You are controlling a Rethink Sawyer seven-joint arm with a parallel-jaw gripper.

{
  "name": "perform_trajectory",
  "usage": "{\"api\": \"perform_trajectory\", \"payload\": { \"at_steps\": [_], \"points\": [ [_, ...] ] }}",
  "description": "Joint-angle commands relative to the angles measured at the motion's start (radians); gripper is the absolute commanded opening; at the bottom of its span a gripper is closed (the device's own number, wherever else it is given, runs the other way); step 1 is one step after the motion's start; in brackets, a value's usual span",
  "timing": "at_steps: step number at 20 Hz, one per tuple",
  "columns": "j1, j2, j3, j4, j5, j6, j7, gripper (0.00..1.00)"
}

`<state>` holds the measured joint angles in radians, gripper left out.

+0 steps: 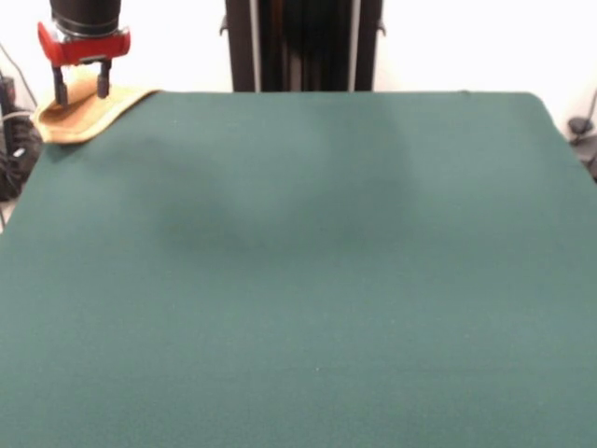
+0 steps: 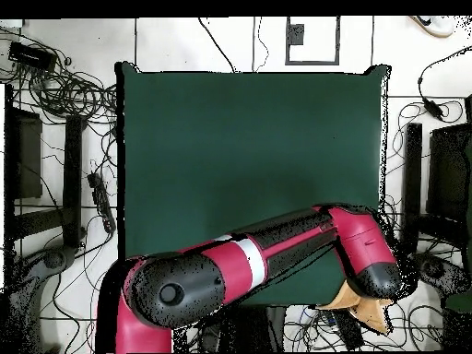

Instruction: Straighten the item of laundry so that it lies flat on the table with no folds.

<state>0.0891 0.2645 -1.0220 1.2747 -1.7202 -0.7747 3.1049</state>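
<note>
The orange-tan towel lies bunched at the table's far left corner in the front view, partly hanging over the edge. In the overhead view the towel pokes out from under the arm's wrist at the bottom right corner. The dark green table is otherwise bare. My gripper is directly over the towel, its two black fingers apart with cloth showing between them. I cannot tell whether the tips touch the cloth. In the overhead view the wrist hides the gripper.
The black pedestal stands behind the table's far edge. My red and black arm lies across the table's bottom right part in the overhead view. Cables and gear lie on the floor round the table, some beside the towel's corner.
</note>
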Motion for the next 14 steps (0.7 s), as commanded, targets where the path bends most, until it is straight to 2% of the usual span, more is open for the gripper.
{"api": "perform_trajectory", "payload": {
  "at_steps": [1, 14],
  "points": [
    [0.016, 0.07, 0.154, -0.152, -0.006, -0.028, 0.134, 1.0],
    [-0.025, 0.124, 0.165, -0.249, -0.049, -0.037, 0.15, 1.0]
  ]
}}
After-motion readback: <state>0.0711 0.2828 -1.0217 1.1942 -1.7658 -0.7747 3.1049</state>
